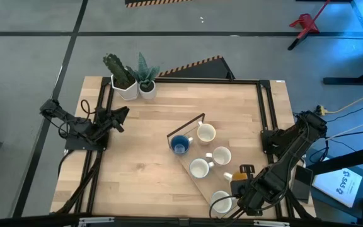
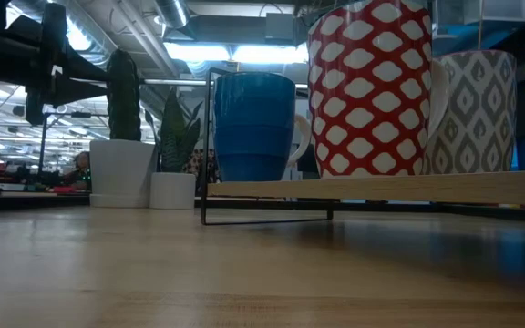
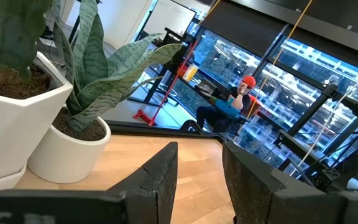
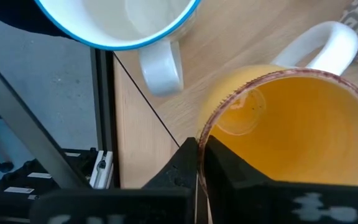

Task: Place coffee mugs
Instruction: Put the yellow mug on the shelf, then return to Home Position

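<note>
With the right gripper (image 4: 197, 163) jaws clamped on the rim of the orange mug (image 4: 303, 124) near the surface's front right corner, a thin pinch could let it be tipped or dropped.

Grey floor (image 1: 30, 57), bright ceiling lights (image 2: 217, 53)

Blue mug (image 2: 253, 128), red-and-white patterned mug (image 2: 372, 91)
</note>
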Controlling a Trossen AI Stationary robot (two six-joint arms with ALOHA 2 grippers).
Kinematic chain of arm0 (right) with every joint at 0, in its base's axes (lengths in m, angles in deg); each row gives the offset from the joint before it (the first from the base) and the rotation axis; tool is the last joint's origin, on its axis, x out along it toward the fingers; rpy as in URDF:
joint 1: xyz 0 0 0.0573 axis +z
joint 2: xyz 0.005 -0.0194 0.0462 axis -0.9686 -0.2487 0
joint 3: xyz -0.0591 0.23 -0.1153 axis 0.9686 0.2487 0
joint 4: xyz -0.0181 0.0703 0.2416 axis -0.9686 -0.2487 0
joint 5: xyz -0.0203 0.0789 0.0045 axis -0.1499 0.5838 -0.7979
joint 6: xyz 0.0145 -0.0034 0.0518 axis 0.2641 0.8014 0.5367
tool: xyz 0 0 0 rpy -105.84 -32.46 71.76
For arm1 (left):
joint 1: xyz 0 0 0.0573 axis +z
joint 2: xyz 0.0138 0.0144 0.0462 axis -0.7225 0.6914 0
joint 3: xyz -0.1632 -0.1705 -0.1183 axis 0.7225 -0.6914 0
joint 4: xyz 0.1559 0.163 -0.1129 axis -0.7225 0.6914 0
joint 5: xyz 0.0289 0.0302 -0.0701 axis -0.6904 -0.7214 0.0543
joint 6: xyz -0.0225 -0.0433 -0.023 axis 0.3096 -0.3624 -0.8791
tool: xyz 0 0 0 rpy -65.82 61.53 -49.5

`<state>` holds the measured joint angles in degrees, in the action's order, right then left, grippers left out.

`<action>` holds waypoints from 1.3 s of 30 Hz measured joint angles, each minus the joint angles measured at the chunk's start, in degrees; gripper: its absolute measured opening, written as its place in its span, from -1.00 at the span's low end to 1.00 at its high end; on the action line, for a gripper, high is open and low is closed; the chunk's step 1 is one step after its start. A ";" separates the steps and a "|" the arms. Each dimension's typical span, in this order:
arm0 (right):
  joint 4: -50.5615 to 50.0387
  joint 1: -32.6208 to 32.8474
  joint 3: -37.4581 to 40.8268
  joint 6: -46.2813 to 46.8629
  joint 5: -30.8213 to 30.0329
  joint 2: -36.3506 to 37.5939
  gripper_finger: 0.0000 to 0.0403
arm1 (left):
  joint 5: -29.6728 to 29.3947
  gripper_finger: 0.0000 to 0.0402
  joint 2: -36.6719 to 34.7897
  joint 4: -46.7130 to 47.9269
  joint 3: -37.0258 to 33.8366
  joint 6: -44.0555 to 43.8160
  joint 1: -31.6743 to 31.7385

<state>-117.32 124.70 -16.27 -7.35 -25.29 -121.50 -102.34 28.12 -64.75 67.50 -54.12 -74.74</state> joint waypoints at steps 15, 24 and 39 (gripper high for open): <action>0.07 0.00 0.00 0.09 0.31 0.04 -0.68 | 0.01 -0.40 -0.01 0.40 0.00 0.02 -0.01; 1.77 0.00 0.00 0.59 0.33 0.04 -0.49 | 0.01 -0.40 -0.01 0.70 0.00 0.02 -0.01; -7.78 -1.05 -12.14 0.62 -23.95 8.45 -0.33 | 3.80 -0.40 0.01 -0.48 -0.02 -3.28 -0.01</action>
<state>-125.10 123.66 -28.41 -6.73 -49.24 -113.06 -98.54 28.13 -65.23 67.47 -57.40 -74.75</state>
